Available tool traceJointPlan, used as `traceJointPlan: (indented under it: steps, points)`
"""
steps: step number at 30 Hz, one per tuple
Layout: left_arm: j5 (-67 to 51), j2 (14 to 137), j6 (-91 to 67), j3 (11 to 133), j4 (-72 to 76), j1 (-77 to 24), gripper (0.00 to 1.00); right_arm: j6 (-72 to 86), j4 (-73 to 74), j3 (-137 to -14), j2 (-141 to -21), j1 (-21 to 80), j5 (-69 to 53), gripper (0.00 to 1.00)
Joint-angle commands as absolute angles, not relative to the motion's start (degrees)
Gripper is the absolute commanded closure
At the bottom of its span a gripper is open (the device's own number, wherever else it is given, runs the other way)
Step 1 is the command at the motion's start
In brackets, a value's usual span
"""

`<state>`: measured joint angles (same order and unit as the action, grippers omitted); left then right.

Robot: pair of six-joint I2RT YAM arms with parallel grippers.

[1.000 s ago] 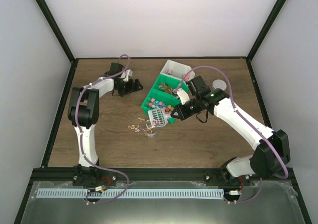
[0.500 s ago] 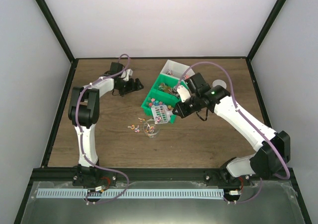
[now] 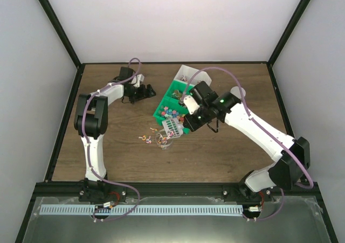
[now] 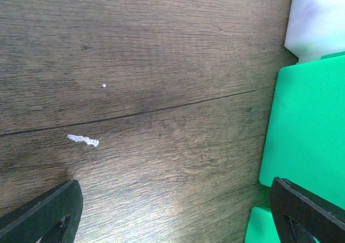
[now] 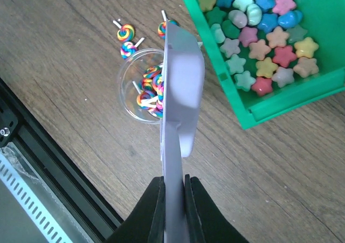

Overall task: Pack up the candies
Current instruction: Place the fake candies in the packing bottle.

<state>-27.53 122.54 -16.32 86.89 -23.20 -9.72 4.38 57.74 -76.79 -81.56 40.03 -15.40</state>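
Shifted toward 7 o'clock in the top view since the earlier frame, the grey scoop (image 5: 180, 92) hangs over the clear cup (image 5: 129, 95), rolled on edge to tip candies (image 5: 148, 92) in (some possibly remain inside). Right gripper (image 5: 173, 192) clenches its handle; in the wrist view the long axis runs 6-to-12, mouth at 12. Left gripper (image 4: 175, 210) gapes, idle.

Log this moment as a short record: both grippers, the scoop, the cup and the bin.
right gripper: shut on the handle of the grey scoop
scoop pose: turned on edge over the rim of the clear cup
cup contents: swirl lollipops
table: a few loose lollipops beside the cup
green bin: star candies in its near compartment
left gripper: open, empty, over bare wood beside the green bin
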Motion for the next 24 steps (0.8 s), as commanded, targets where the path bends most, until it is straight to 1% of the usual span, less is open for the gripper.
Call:
traceJointPlan:
  steps: [1,8,15,18,24]
  points:
    - [-28.22,123.31,-16.18,88.24,-22.76,-9.49,0.04,6.43,59.76,-80.03,-82.48,42.27,-10.9,0.99]
    - [-28.48,123.55,-16.08,88.37,-22.76,-9.49,0.03,6.76,61.8,-83.27,-83.6,42.66,-7.74,0.99]
    - [-28.39,123.44,-15.83,88.15,-22.85,-9.49,0.03,8.13,64.05,-85.83,-86.65,47.27,-2.89,0.99]
    - [-28.34,123.4,-15.81,87.9,-22.77,-9.49,0.03,8.37,65.03,-86.52,-87.07,47.71,0.02,0.99]
    - [-28.65,123.41,-15.98,88.22,-22.76,-9.47,0.03,8.79,65.51,-88.4,-86.57,47.75,1.64,0.99]
